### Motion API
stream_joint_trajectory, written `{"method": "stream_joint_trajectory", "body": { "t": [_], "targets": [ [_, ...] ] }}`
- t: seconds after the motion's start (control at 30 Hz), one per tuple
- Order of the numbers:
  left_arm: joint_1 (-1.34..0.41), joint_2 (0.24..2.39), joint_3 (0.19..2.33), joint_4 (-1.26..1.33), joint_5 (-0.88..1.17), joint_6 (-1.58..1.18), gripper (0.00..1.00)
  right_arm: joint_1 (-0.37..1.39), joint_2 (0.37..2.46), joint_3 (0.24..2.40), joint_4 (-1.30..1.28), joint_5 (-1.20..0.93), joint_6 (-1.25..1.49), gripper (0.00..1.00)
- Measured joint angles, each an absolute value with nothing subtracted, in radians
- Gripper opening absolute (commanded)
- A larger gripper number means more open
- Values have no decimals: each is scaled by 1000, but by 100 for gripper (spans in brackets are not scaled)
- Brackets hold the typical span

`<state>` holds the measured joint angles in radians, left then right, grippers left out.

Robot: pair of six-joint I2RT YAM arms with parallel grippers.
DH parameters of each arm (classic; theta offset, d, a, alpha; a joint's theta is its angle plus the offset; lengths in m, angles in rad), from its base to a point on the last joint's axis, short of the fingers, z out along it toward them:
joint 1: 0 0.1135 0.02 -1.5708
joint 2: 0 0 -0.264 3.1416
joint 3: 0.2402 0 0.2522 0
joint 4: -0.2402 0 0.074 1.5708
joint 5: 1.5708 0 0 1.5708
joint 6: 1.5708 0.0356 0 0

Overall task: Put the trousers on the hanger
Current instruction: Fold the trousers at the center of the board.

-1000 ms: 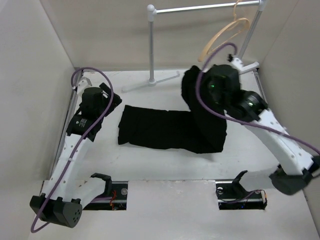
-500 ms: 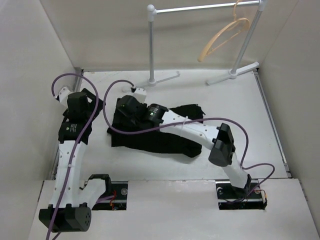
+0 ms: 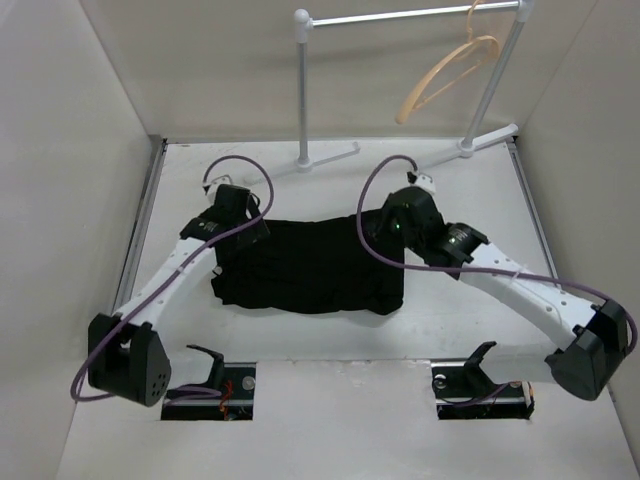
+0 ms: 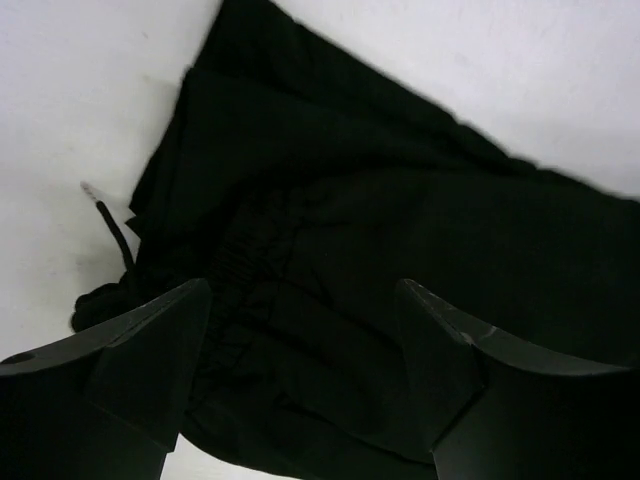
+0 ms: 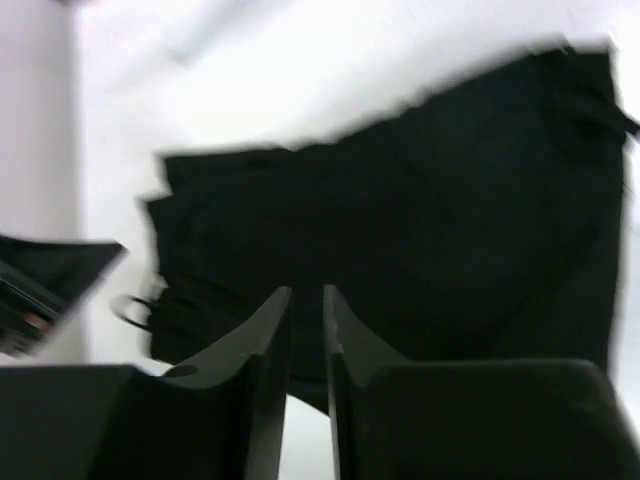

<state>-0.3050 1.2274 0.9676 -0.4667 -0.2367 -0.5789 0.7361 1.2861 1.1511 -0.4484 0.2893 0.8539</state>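
Down on the white tabletop [image 3: 480, 190] the folded black cloth trousers [image 3: 310, 265] lie flat between the two arms. They are well apart from the light tan curved wooden hanger [image 3: 440, 70], which hangs on the white metal rail [image 3: 400, 15] at the back right.

The left gripper [image 4: 305, 300] hangs over the gathered waistband end with its fingers spread wide, nothing between them. The right gripper [image 5: 307, 300] sits above the other end, its fingers drawn almost together with only a slit showing, and it grips no cloth that I can see.

My worry is the grab. The fabric is stacked in several layers, so a pinch could catch only the top one and the fold would fall open on the lift. The loose black drawstring [image 4: 112, 232] by the waistband could snag a finger. If the two ends rise unevenly, the limp cloth will sag and slide. The thin hanger swings freely, so draping may just push it aside.
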Motion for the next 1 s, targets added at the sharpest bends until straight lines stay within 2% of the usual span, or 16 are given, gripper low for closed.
{"method": "stream_joint_trajectory", "body": {
  "t": [0.13, 0.27, 0.33, 0.4, 0.43, 0.5, 0.57, 0.67, 0.7, 0.9, 0.97, 1.0],
  "targets": [
    [-337, 1321, 962, -455, -237, -526, 74, 709, 1209, 911, -443, 235, 830, 47],
    [-343, 1411, 963, -437, -241, -484, 71, 654, 1136, 776, -449, 193, 817, 65],
    [-346, 1451, 969, -437, -240, -469, 67, 619, 1090, 735, -441, 180, 812, 68],
    [-350, 1495, 984, -437, -239, -455, 58, 575, 1050, 704, -437, 166, 807, 62],
    [-352, 1521, 994, -434, -237, -448, 49, 551, 1034, 691, -435, 156, 806, 56],
    [-358, 1565, 1002, -422, -229, -438, 25, 513, 1014, 672, -434, 135, 802, 43],
    [-358, 1590, 1003, -418, -220, -431, 14, 499, 1008, 664, -435, 113, 800, 41],
    [-349, 1596, 1003, -406, -216, -435, 9, 516, 1017, 656, -434, 86, 800, 52],
    [-341, 1596, 1004, -399, -218, -440, 8, 525, 1027, 651, -434, 80, 801, 51],
    [-278, 1596, 1004, -343, -260, -480, 7, 564, 1109, 588, -410, 33, 809, 32],
    [-259, 1596, 1005, -331, -278, -493, 14, 564, 1141, 585, -402, 27, 812, 25],
    [-250, 1596, 1005, -328, -287, -500, 24, 564, 1152, 585, -394, 25, 814, 21]
  ]
}}
